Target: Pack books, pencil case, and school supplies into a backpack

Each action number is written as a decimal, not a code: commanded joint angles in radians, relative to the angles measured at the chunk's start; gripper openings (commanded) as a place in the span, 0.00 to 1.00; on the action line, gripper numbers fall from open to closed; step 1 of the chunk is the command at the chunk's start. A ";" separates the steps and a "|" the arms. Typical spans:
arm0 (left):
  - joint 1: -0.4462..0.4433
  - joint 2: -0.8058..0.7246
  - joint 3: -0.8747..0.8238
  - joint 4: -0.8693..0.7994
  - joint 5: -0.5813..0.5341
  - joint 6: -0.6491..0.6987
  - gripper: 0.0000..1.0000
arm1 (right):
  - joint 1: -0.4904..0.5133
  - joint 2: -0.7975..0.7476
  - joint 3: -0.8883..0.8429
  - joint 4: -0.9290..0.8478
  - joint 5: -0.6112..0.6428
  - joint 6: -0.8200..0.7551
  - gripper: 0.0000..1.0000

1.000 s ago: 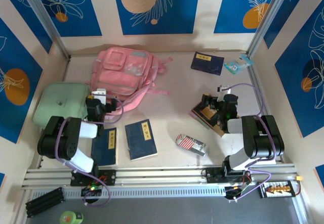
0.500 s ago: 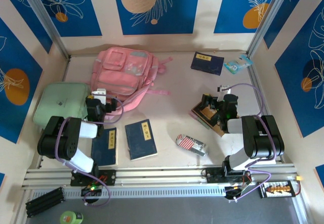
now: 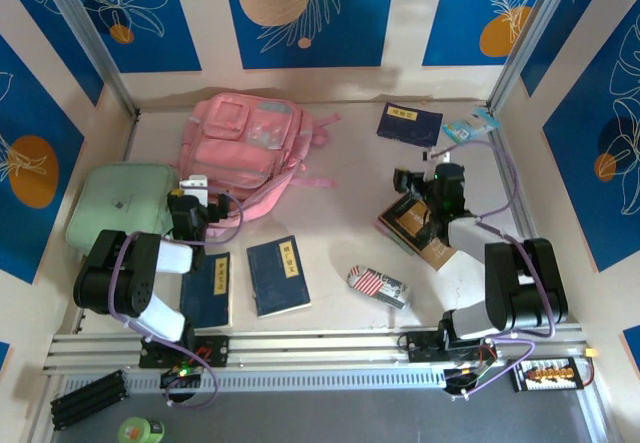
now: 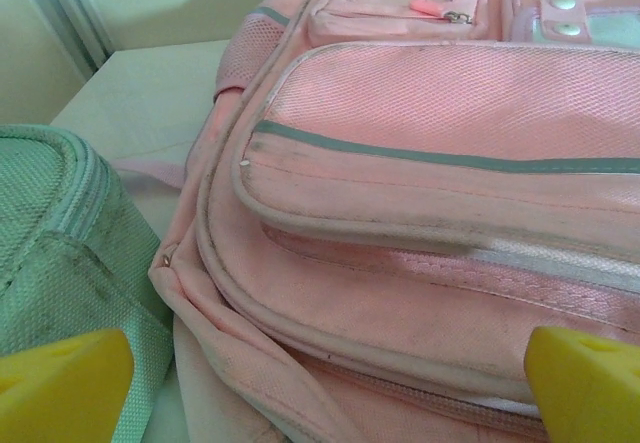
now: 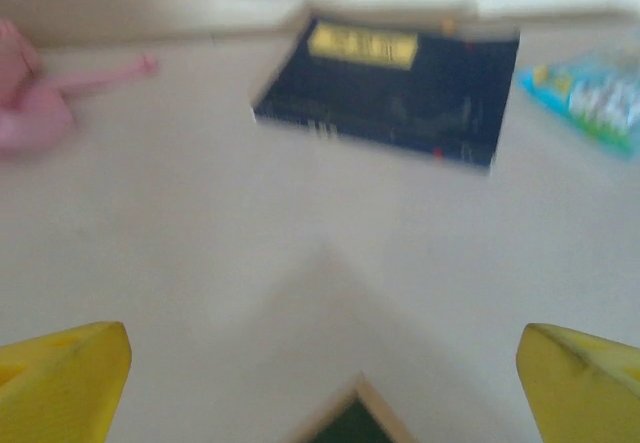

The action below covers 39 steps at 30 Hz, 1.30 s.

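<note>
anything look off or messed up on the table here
Nothing is spilled or broken. The pink backpack has grey grime along its front pocket piping, and the mint-green case beside it is smudged too. The tan notebook lies at a slant, partly under the right arm.

The soft pink backpack (image 3: 240, 148) lies at my eleven o'clock, the flat mint-green case (image 3: 120, 203) at its eight o'clock, a thin navy book (image 3: 409, 124) at my one o'clock.
</note>
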 commanded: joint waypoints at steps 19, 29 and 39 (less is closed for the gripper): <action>-0.012 -0.473 0.247 -0.776 0.112 -0.404 1.00 | 0.294 0.703 0.980 -0.611 -0.502 0.792 0.88; -0.013 -0.390 0.295 -0.918 0.295 -0.613 1.00 | 0.343 1.040 1.409 -0.743 -0.510 0.789 0.66; -0.014 -0.156 0.400 -0.860 0.403 -0.683 1.00 | 0.339 1.125 1.527 -0.783 -0.526 0.759 0.16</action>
